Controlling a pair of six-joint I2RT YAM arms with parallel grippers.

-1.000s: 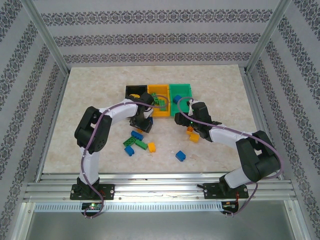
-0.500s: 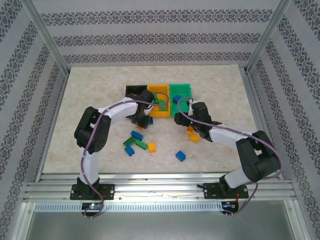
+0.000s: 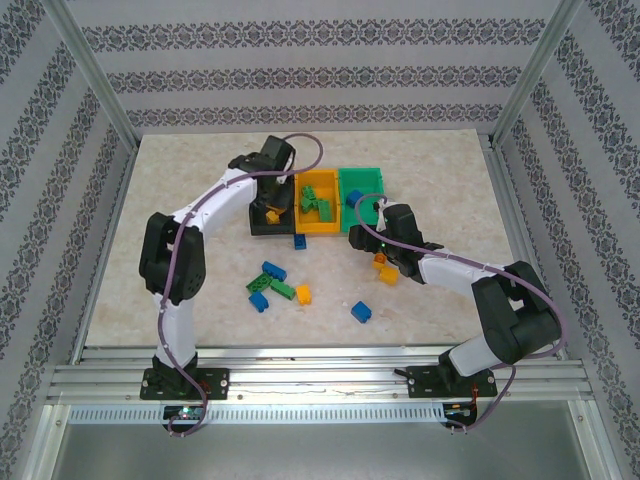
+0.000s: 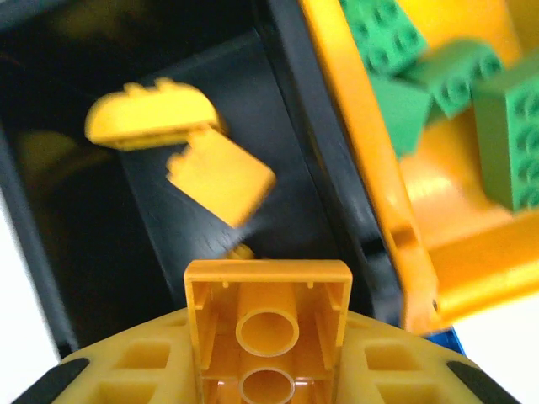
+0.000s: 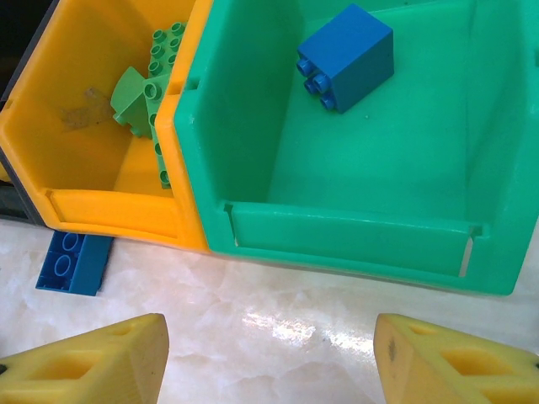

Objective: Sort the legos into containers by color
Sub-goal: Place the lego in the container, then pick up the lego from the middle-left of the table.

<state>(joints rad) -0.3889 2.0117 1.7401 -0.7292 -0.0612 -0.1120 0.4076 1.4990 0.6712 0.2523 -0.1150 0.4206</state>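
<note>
the left gripper (image 4: 268,364) is clenching a yellow-orange brick (image 4: 268,311) above the black bin (image 4: 333,198), where yellow bricks (image 4: 152,114) are already lying. green bricks (image 5: 147,93) are sitting in the orange bin (image 5: 118,215), and one blue brick (image 5: 347,55) in the green bin (image 5: 354,240). the right gripper (image 5: 269,362) is hovering spread and empty just near of the green bin. several loose legos (image 3: 283,290) are waiting on the table (image 3: 180,200), so the sorting is looking roughly half done.
</note>
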